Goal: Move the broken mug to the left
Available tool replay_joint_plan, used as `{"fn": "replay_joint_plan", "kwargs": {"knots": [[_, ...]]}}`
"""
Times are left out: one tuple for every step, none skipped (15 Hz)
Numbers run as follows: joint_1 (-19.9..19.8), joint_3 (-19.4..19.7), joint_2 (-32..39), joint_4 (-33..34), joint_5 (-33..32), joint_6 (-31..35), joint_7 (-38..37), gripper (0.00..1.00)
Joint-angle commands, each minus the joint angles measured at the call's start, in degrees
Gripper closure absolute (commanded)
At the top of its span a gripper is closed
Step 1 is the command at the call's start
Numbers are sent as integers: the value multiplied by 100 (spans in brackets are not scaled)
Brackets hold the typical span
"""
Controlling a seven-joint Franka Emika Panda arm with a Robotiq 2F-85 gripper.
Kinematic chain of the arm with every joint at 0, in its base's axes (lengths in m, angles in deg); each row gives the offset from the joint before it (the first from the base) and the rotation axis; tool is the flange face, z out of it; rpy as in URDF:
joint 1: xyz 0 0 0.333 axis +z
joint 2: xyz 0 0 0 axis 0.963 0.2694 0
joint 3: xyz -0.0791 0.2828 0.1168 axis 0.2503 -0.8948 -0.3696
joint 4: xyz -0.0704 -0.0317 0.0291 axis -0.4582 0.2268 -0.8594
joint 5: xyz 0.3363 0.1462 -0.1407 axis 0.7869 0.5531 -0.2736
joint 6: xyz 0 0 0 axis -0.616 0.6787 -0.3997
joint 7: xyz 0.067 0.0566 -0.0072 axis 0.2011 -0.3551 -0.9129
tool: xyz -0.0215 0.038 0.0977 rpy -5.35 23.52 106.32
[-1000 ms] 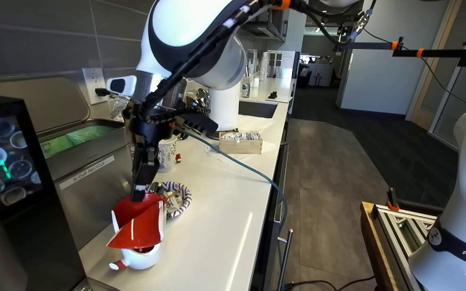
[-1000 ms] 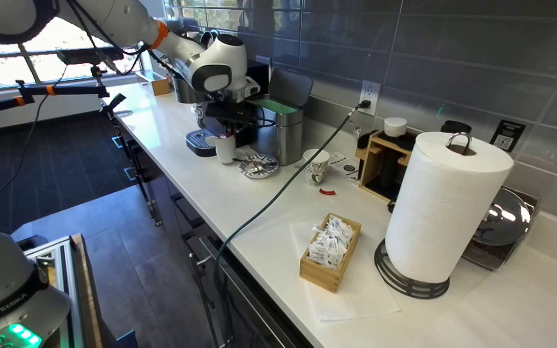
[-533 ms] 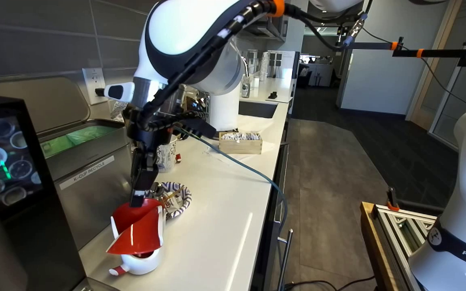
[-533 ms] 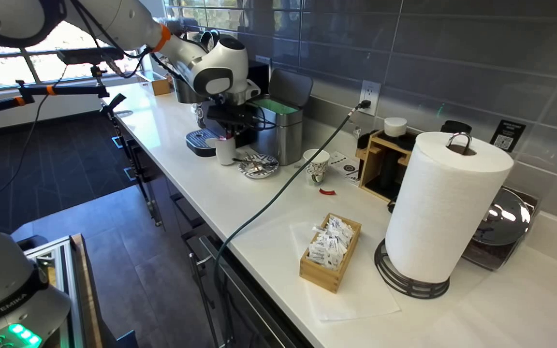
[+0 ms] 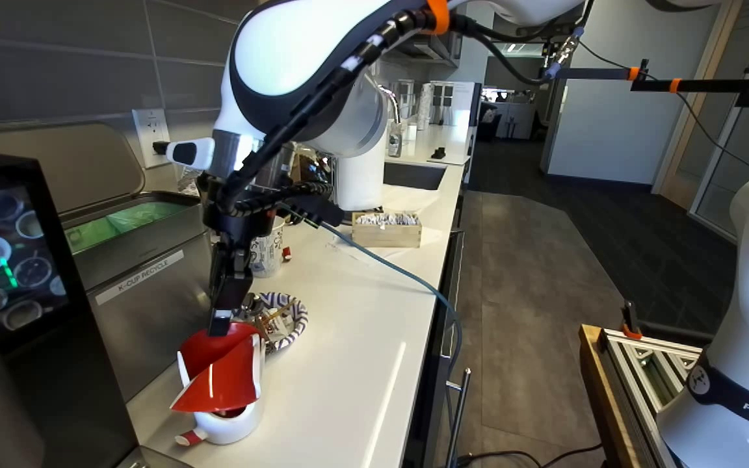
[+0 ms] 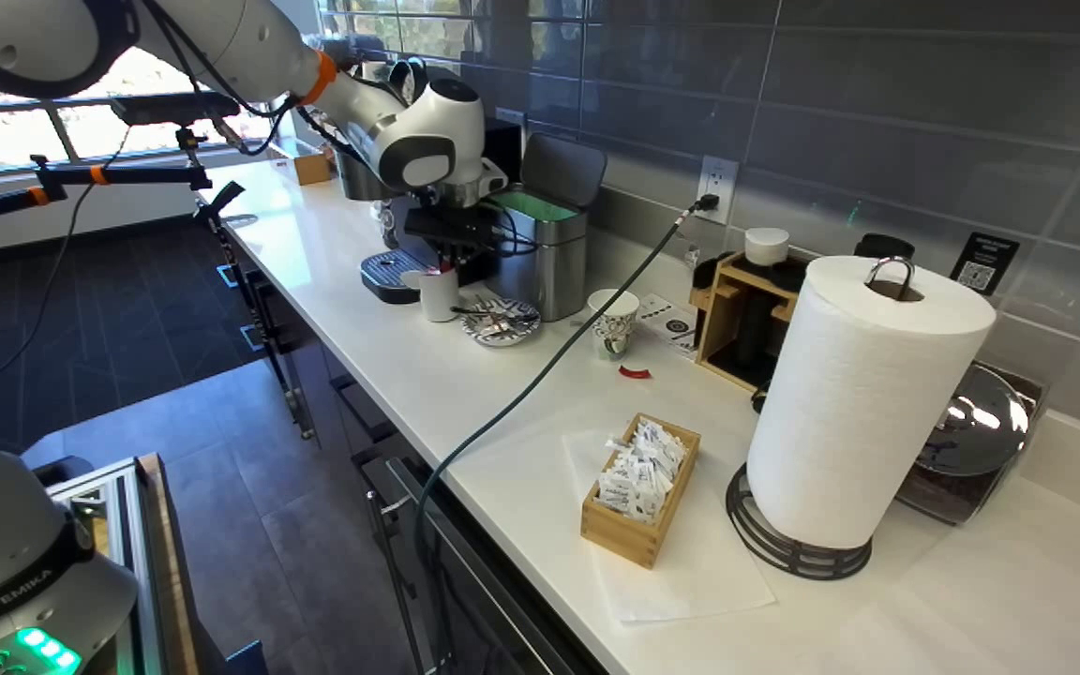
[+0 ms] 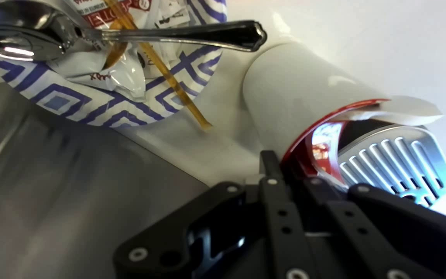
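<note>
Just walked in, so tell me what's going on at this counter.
A robot arm has its gripper closed on the wall of a broken mug, white outside and red inside, which is to go left. The mug's base is at or just above the counter; I can't tell whether it touches. Beside it is a patterned plate holding a spoon and packets.

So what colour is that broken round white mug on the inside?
The broken white mug is glossy red inside, shown best in an exterior view.
</note>
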Motion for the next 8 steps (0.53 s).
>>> {"fn": "replay_joint_plan", "kwargs": {"knots": [[-92, -100, 77, 153, 8, -73, 57, 98], [-93, -99, 85, 158, 10, -83, 48, 98], [-91, -95, 99, 172, -4, -106, 35, 98], [-97, -103, 110, 185, 9, -111, 47, 98], [-98, -103, 119, 201, 5, -130, 43, 91], [-100, -106, 129, 217, 7, -145, 43, 69], [-100, -106, 132, 239, 3, -153, 40, 65], [-102, -107, 133, 260, 4, -159, 38, 62]]}}
